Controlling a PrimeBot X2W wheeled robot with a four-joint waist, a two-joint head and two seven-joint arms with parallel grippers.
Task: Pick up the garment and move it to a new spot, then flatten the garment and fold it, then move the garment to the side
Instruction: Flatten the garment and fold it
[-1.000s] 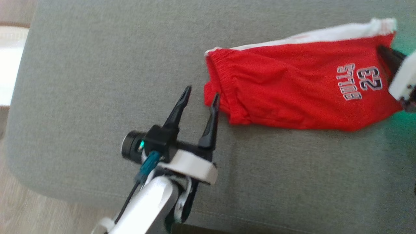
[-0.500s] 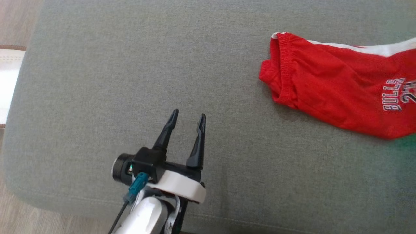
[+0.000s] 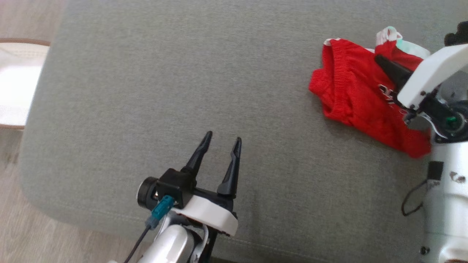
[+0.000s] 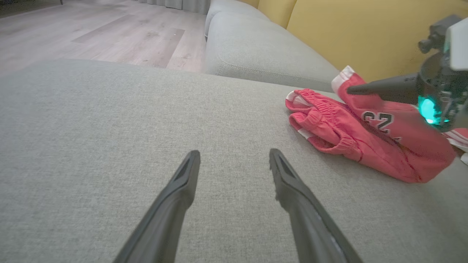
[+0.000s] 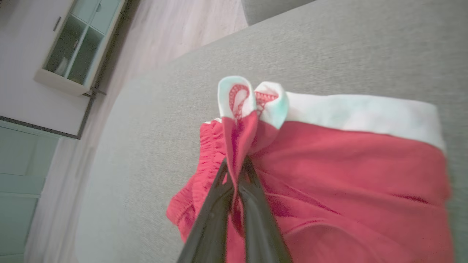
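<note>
Garment (image 5: 347, 164) pinched in my right gripper (image 5: 236, 165): both dark fingers pressed tight together on a raised fold of red cloth, just below the white hem trim (image 5: 252, 96), which stands up in two small loops past my fingertips. Rest of it, red shorts with a white band along one edge, lies bunched under and around that fold on the grey seat cushion (image 5: 329, 47). Elastic waistband (image 4: 321, 109) is gathered and doubled over on the side nearer my left arm. Number print (image 4: 378, 120) shows in the left wrist view; in the head view my right fingers cross part of it. Seen from the head, the shorts sit at the far right of the cushion, my white right forearm (image 3: 444, 204) rising just beside them.

Left gripper (image 3: 223, 137): jaws spread wide, nothing between them. Fingers point across bare cushion near its front edge, well apart from the shorts. The tips are clear of the upholstery.

Further out: yellow backrest (image 4: 347, 33) behind the shorts, a second grey cushion (image 4: 256, 54) beyond, wood floor (image 4: 91, 33). Glass-fronted cabinet (image 5: 73, 44) against a pale wall in the right wrist view. Pale object with a brown rim (image 3: 16, 84) at the head view's left edge, off the cushion; cannot tell what it is.
</note>
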